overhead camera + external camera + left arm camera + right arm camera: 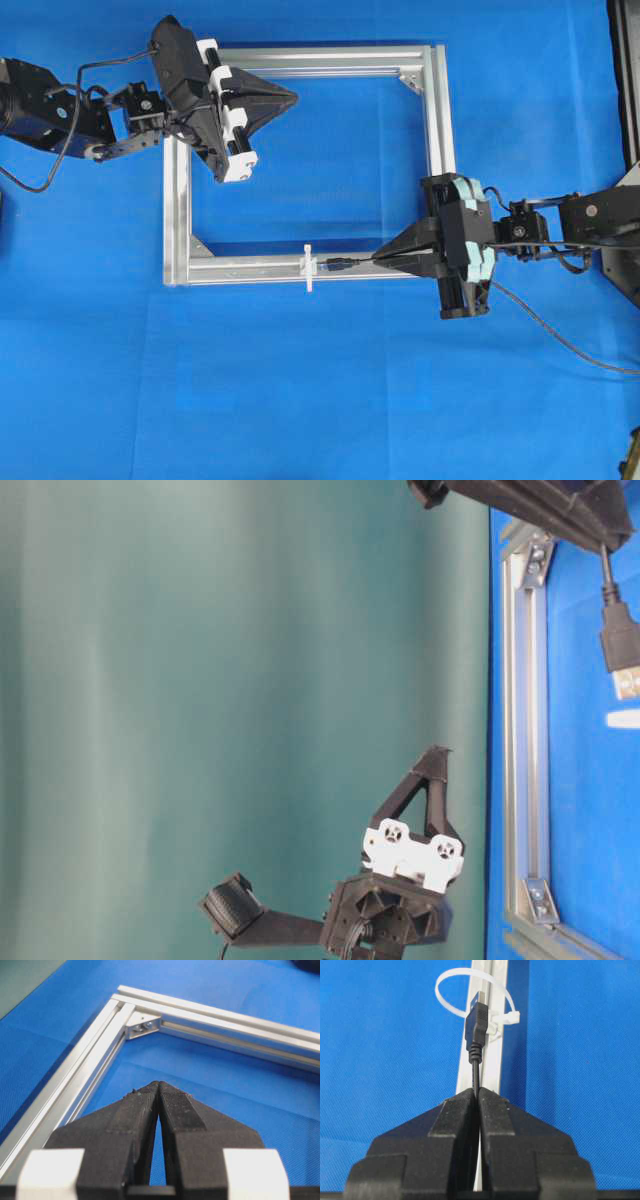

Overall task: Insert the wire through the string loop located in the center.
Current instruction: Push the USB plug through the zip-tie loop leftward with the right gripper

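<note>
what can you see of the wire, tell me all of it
The wire is a thin black flexible cable that ends in a dark moulded plug with a silvery metal tip. The right pincer is shut on it just behind the plug. It points along the silver frame rail, its tip at the mouth of the white string loop, apparently not yet through. Behind the pincer, no more of the cable can be seen.

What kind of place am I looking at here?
Probably a robotics lab test bench: a plain blue cloth-covered table, a bare silver aluminium square frame, and two black robot arms, the right gripper pinching a thin black wire.
</note>
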`<state>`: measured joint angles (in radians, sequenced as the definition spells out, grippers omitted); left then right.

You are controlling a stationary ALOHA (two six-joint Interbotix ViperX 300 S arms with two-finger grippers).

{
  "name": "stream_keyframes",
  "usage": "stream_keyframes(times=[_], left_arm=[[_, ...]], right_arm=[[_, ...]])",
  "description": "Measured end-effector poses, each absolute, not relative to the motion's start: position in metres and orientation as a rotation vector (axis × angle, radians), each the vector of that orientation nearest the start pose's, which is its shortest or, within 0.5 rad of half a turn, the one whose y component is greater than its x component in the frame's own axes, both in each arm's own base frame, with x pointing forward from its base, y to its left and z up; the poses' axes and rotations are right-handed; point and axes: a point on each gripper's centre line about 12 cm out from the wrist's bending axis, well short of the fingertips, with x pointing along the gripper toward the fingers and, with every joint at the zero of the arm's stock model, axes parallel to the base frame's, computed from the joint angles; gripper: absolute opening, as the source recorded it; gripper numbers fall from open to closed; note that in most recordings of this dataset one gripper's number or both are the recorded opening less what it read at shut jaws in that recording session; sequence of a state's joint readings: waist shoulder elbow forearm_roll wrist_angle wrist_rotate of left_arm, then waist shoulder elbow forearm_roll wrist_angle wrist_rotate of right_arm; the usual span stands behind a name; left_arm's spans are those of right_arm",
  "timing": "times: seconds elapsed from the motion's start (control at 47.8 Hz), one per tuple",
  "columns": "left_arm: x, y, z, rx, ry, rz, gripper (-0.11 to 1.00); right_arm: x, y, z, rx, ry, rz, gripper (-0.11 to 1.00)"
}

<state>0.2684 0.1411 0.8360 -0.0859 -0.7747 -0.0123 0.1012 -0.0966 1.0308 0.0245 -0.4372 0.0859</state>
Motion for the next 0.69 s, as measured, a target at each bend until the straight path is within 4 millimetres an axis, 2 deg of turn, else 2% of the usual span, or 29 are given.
stream_keyframes(times=[0.397, 0.523, 0.69], left_arm=[[0.369, 0.109, 0.143, -0.094, 0.19, 0.335, 0.0], [0.369, 0.109, 0.143, -0.093, 0.191, 0.334, 0.0], [0.369, 0.108, 0.143, -0.093, 0.192, 0.332, 0.0]], right_arm=[[0.311, 0.03, 0.134, 0.078, 0.501, 0.061, -0.03], [0.316, 0.03, 0.131, 0.078, 0.507, 0.06, -0.03], [0.332, 0.032, 0.128, 0.078, 0.51, 0.06, -0.03]])
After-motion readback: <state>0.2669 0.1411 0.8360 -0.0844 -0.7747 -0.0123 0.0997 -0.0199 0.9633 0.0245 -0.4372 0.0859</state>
